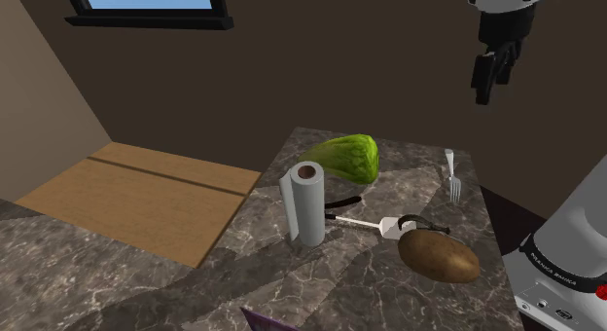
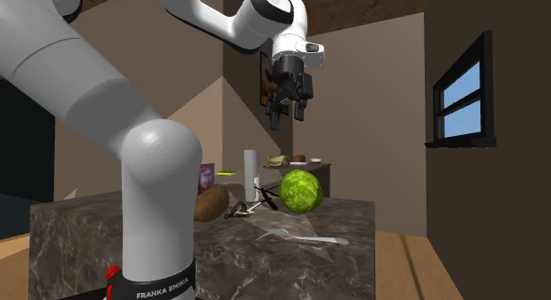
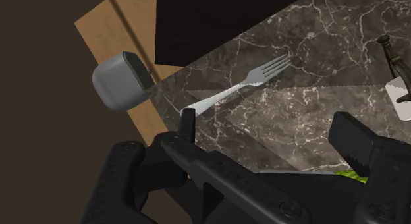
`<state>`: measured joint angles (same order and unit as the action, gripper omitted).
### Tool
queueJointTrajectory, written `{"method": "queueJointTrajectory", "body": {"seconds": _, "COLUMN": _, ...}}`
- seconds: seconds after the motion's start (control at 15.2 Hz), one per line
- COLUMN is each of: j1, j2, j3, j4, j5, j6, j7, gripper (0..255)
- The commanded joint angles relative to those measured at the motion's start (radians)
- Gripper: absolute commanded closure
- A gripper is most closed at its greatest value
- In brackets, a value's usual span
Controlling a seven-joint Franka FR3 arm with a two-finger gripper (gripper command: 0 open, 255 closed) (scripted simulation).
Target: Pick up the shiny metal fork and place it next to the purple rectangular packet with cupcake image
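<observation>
Progress: nothing of the task is done yet, by our reading. The fork (image 3: 253, 81) lies untouched on the counter (image 1: 292, 280). The grasp, the lift, the carry and the set-down are all left.
Gripper (image 3: 270, 134): it hangs high over the counter's edge and holds nothing.
Jaws: we see the two black fingers (image 3: 188, 120) standing wide apart with only air between them. They touch no object.
Fork, from the hand: it lies flat on the dark marble directly below the gripper. The tines point away from the edge and the handle runs toward it.
Fork, shoulder view: the fork (image 1: 452, 176) is close to the counter's edge on the shoulder view's right, beyond the potato (image 1: 440, 254).
Packet (image 1: 267, 321): a purple corner shows at the shoulder view's bottom edge, well apart from the fork. In the second exterior view the packet (image 2: 207, 177) stands behind the potato.
Between fork and packet: the potato, a white-handled tool (image 1: 365, 223) and an upright paper roll (image 1: 304, 204).
Farther: a green lettuce (image 1: 345, 156) sits at the counter's far end.
Farthest: wooden floor off the counter, with a grey box-like object (image 3: 122, 80) on it that we cannot identify.
</observation>
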<state>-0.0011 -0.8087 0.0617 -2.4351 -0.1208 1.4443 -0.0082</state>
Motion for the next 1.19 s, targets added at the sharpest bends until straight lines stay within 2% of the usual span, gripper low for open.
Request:
{"method": "queueJointTrajectory", "body": {"seconds": 0.0, "j1": 0.0, "j2": 0.0, "j3": 0.0, "j4": 0.0, "j5": 0.0, "j6": 0.0, "j7": 0.0, "gripper": 0}}
{"method": "queueJointTrajectory", "body": {"seconds": 0.59, "j1": -0.148, "j2": -0.034, "j3": 0.067, "j4": -0.321, "j5": 0.077, "j6": 0.353, "j7": 0.433, "gripper": 0}}
{"method": "queueJointTrajectory", "body": {"seconds": 1.12, "j1": -0.278, "j2": 0.083, "j3": 0.154, "j4": -0.523, "j5": 0.141, "j6": 0.739, "j7": 0.799, "gripper": 0}}
